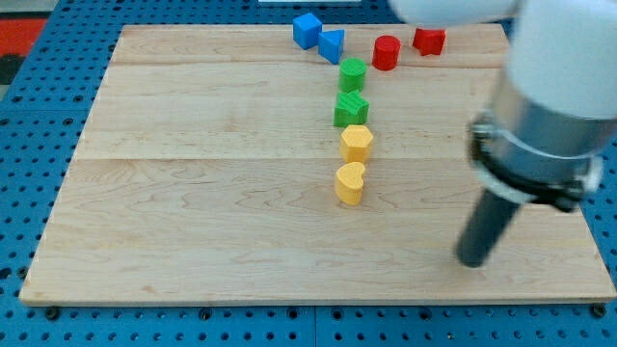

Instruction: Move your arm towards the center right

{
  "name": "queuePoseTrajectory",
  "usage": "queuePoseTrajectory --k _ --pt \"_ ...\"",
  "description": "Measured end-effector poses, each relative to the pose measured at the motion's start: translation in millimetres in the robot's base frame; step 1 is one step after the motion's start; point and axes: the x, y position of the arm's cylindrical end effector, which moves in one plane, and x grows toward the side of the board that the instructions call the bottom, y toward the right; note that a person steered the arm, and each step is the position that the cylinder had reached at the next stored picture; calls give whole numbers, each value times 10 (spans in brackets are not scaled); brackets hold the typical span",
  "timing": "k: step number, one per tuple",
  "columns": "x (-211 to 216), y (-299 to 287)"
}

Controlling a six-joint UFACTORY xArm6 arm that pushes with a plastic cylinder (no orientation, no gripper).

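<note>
Camera view: my tip (472,262), no pincer fitted, stands on the bench (193,193) near right, apparently needing to slide farther away to reach center right.

My tip (471,261) right of block column (351,125)

A pale wooden counter (193,193) of joined planks fills most of the scene, its grain running left to right. It lies on a blue perforated base (29,145) with evenly spaced holes, visible on every side. At the far left corner sits a red patch (24,24). Light is even, shadows soft.
</note>
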Motion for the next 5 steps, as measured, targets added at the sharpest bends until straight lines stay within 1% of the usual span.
queuePoseTrajectory --k 1,2,3,5 --pt "-296 1033" --pt "-910 1177" --pt "-1557 1195" --pt "-1986 1142"
